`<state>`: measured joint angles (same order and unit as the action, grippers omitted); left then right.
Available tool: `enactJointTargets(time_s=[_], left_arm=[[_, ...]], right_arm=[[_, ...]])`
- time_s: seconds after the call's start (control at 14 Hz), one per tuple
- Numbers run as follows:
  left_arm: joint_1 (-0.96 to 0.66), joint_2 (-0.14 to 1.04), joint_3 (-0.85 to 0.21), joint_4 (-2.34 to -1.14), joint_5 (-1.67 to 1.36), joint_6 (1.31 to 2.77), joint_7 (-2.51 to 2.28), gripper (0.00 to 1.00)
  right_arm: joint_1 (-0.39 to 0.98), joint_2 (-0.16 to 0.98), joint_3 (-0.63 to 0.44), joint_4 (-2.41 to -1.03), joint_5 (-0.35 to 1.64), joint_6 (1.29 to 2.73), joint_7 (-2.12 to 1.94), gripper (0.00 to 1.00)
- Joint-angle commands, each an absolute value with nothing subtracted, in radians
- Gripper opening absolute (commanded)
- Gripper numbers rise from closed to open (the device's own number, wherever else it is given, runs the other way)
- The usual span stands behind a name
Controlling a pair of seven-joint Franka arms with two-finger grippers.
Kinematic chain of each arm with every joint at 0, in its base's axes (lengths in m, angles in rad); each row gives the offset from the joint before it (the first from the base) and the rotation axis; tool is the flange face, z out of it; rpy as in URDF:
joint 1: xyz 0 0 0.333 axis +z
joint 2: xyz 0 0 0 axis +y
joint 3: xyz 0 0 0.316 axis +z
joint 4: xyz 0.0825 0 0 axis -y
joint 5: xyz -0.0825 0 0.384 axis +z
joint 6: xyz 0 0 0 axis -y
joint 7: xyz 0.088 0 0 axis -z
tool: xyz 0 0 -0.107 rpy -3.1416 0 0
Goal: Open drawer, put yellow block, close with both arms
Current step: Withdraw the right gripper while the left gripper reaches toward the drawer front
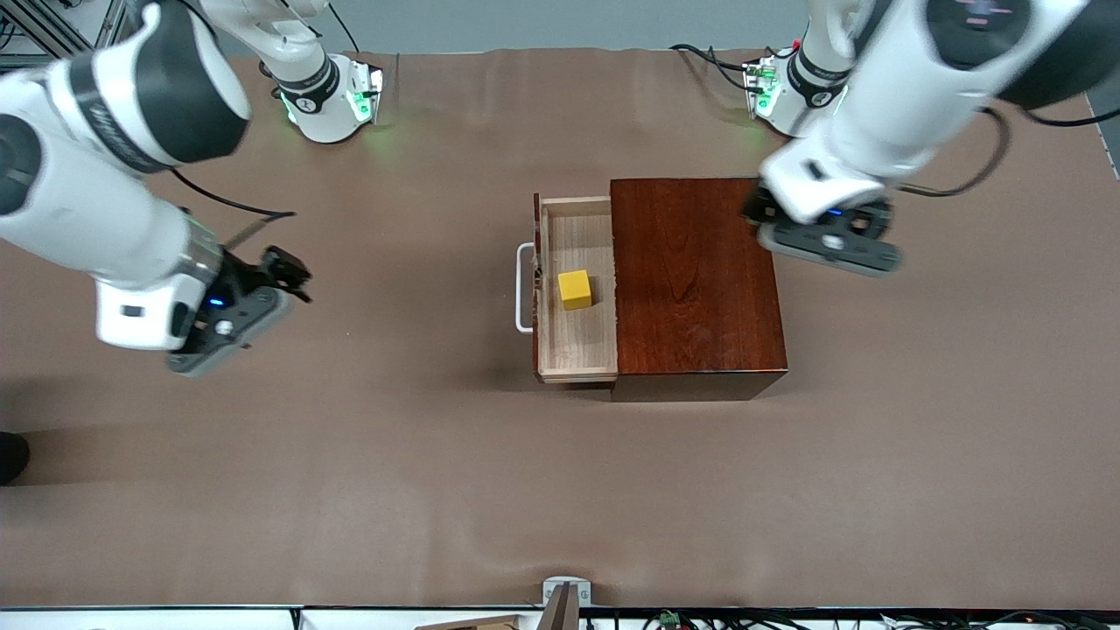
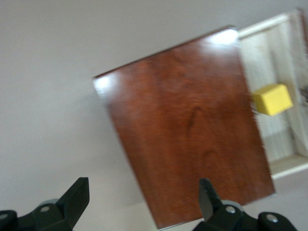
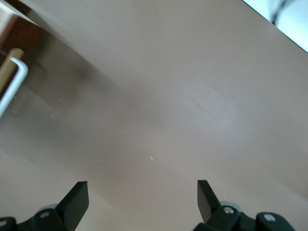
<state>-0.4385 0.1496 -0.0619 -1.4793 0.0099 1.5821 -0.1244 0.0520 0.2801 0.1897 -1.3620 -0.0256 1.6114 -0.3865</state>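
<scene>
- Front view: the drawer (image 1: 577, 293) stands pulled out of the reddish-brown wooden box (image 1: 691, 284) toward the right arm's end of the bench (image 1: 437, 490), its white handle (image 1: 523, 289) at its front. The yellow block (image 1: 575, 289) lies in the drawer on the pale wood.
- Front view: the left tool (image 1: 827, 236) hangs over the box's edge at the left arm's end; the right tool (image 1: 262, 293) hangs over bare bench, well apart from the handle.
- Left wrist view: left tool (image 2: 144, 199) spread wide, holding nothing, above the box top (image 2: 187, 125); block (image 2: 272, 99) visible in the drawer.
- Right wrist view: right tool (image 3: 143, 199) spread wide, empty, over the bench; handle (image 3: 12, 84) at the frame's edge.
</scene>
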Motion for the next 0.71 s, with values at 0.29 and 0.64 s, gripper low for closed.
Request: enactJointTargets(time_s=[0.29, 0.64], left_arm=[[-0.638, 0.28, -0.13, -1.375, -0.002, 1.699, -0.033, 1.0], [-0.722, 0.507, -0.232, -1.224, 0.0, 1.865, 0.246, 1.0]], right_arm=[[0.011, 0.088, 0.029, -1.518, 0.037, 1.568, -0.377, 1.0], [0.005, -0.008, 0.005, -1.582, 0.034, 1.527, -0.263, 1.0]])
